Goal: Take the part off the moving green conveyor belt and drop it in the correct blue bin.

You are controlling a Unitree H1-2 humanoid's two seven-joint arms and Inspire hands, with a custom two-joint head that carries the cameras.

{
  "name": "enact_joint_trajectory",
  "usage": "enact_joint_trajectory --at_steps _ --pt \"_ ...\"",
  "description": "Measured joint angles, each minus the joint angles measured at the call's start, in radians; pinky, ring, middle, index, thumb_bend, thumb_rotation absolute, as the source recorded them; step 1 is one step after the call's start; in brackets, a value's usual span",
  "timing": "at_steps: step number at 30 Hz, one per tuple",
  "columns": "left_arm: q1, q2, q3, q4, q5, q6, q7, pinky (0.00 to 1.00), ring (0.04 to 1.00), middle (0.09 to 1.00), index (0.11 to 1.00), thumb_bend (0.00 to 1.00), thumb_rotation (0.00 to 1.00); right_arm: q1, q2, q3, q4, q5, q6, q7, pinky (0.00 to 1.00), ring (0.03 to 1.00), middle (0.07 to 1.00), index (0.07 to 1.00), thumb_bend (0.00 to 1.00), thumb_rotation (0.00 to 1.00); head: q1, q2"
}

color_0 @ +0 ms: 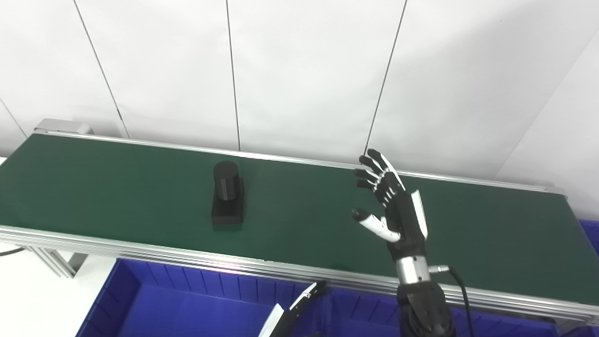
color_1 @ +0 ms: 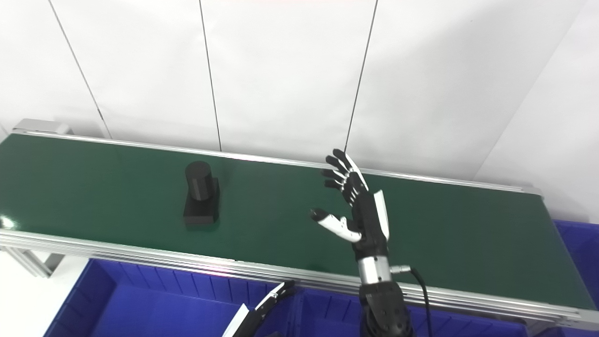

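A black part [color_0: 227, 195], a short cylinder standing on a rectangular block, rides on the green conveyor belt [color_0: 117, 187] left of centre. My right hand [color_0: 390, 206] is raised over the belt to the right of the part, well apart from it, fingers spread and thumb out, holding nothing. Only the fingertips of my left hand [color_0: 299, 304] show at the bottom edge, over the blue bin [color_0: 187, 304]; they look extended and hold nothing I can see.
Blue bins run below the belt's near aluminium rail [color_0: 187, 257], with another blue bin [color_0: 590, 234] at the far right end. A white panelled wall [color_0: 299, 70] stands right behind the belt.
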Motion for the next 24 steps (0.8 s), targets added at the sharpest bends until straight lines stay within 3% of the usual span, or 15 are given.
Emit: enact_joint_trajectory --at_steps 5,10,16,18,24 --pt "0.000 0.000 0.001 0.000 0.000 0.000 -0.001 0.97 0.926 0.903 0.935 0.89 0.99 -0.022 -0.001 0.012 0.046 -0.069 0.004 -0.015 0.69 0.770 0.866 0.899 0.90 0.58 0.003 -0.003" --pt "0.001 -0.001 0.000 0.000 0.000 0.000 -0.001 0.97 0.928 0.904 0.938 0.89 0.98 -0.078 -0.059 0.055 0.121 -0.205 -0.004 -0.041 0.68 0.770 0.871 0.882 0.90 0.54 0.005 0.000" --pt "0.002 -0.001 -0.001 0.000 0.000 0.000 -0.001 0.96 0.917 0.894 0.934 0.89 0.97 -0.156 -0.088 0.058 0.218 -0.231 -0.017 -0.057 0.66 0.755 0.866 0.877 0.91 0.52 0.000 -0.002" --pt "0.002 -0.001 -0.004 0.000 0.000 0.000 0.000 0.96 0.921 0.898 0.930 0.88 0.97 -0.170 -0.085 0.061 0.265 -0.241 -0.018 -0.070 0.64 0.750 0.867 0.883 0.92 0.51 -0.005 -0.018" --pt "0.008 -0.003 -0.011 -0.009 0.003 0.000 0.003 0.96 0.922 0.902 0.936 0.89 0.97 -0.178 -0.069 0.074 0.327 -0.256 -0.018 -0.083 0.62 0.743 0.865 0.885 0.92 0.47 0.006 -0.015"
